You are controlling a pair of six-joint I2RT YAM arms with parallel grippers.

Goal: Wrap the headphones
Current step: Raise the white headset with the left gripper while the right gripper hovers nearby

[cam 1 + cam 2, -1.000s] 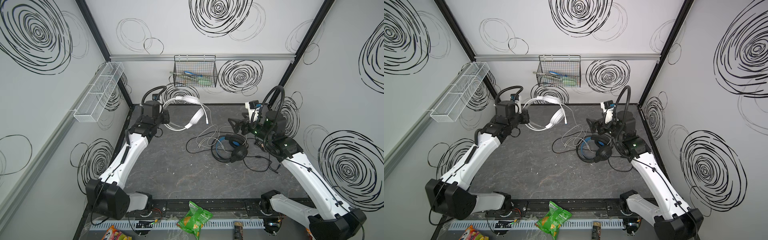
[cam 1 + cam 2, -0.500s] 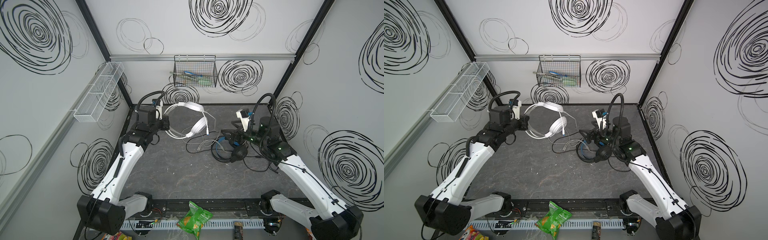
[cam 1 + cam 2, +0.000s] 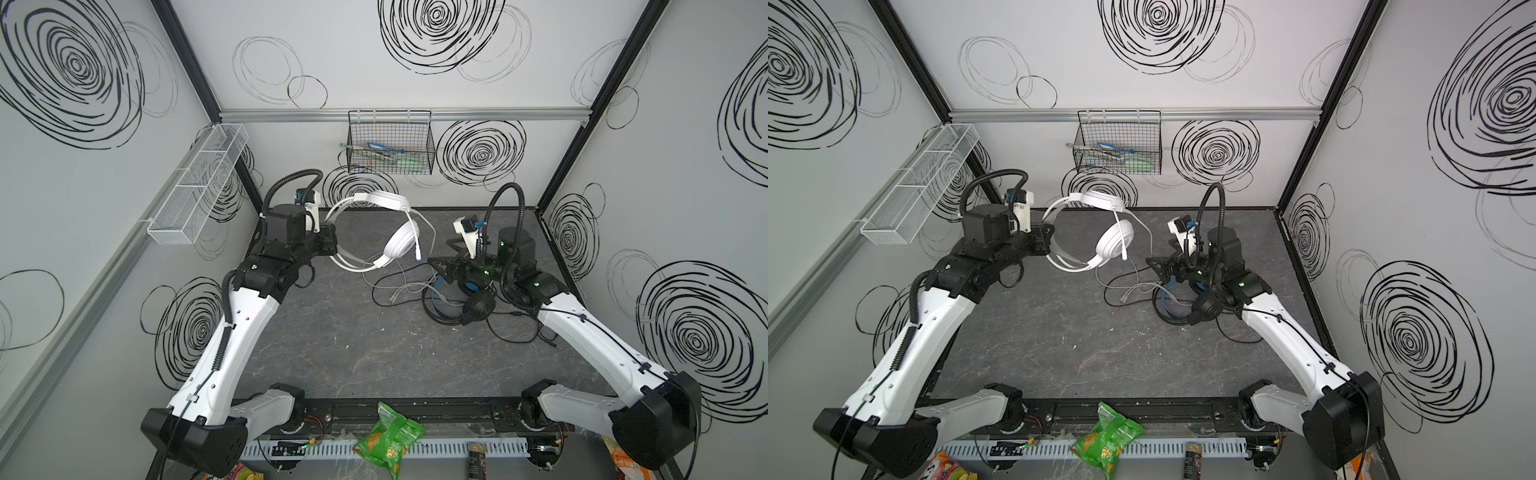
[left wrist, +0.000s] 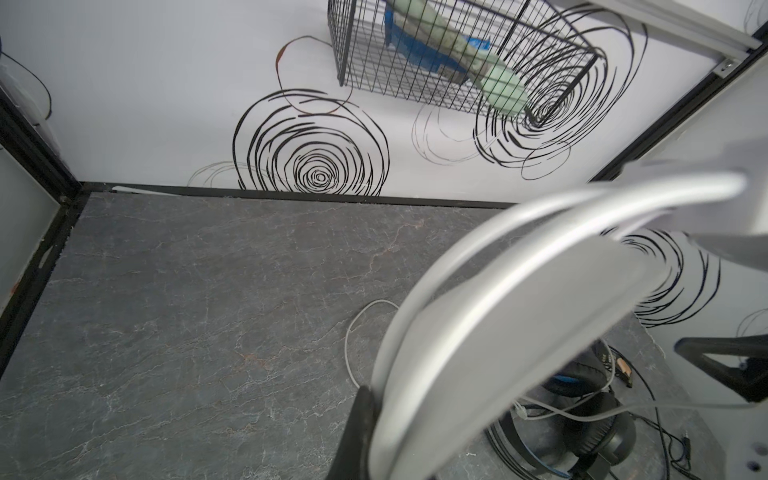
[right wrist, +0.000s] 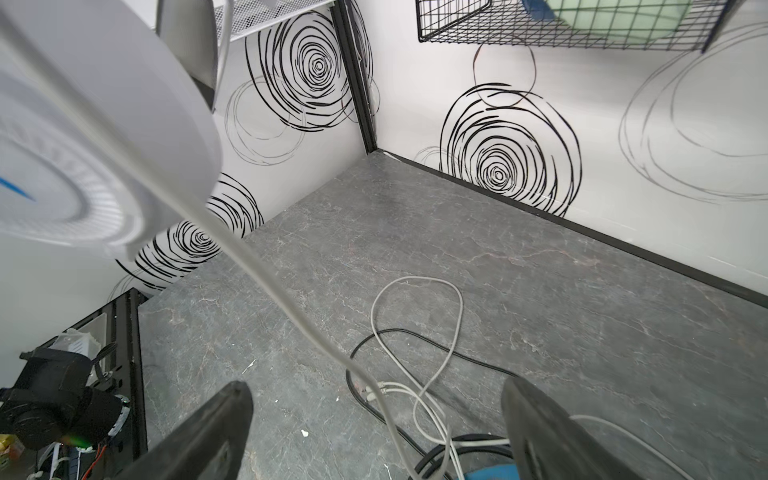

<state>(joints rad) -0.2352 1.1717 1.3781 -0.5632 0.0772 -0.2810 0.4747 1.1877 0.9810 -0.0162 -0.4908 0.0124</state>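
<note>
Shift on the right side: over the last second the right arm (image 3: 582,328) drops from higher up at the back and swings toward the middle. The right fingers (image 5: 199,436) now hang well above the cable tangle, spread wide, nothing between them. White cable (image 5: 291,307) runs down from the lifted headset and loops on the desk (image 3: 353,353) just ahead of them.

Left fingers (image 4: 357,432) stay pressed together on the band of the white headset (image 3: 401,245), holding it in the air at back left. It has risen slightly and its earcup has swung a little.

Black headset (image 3: 478,309) lies on the desk under the right wrist, same spot, not gripped.

My read: the left arm anchors the white headset while the right lines up to take its loose cable and start winding. No wrap made yet on either headset.
</note>
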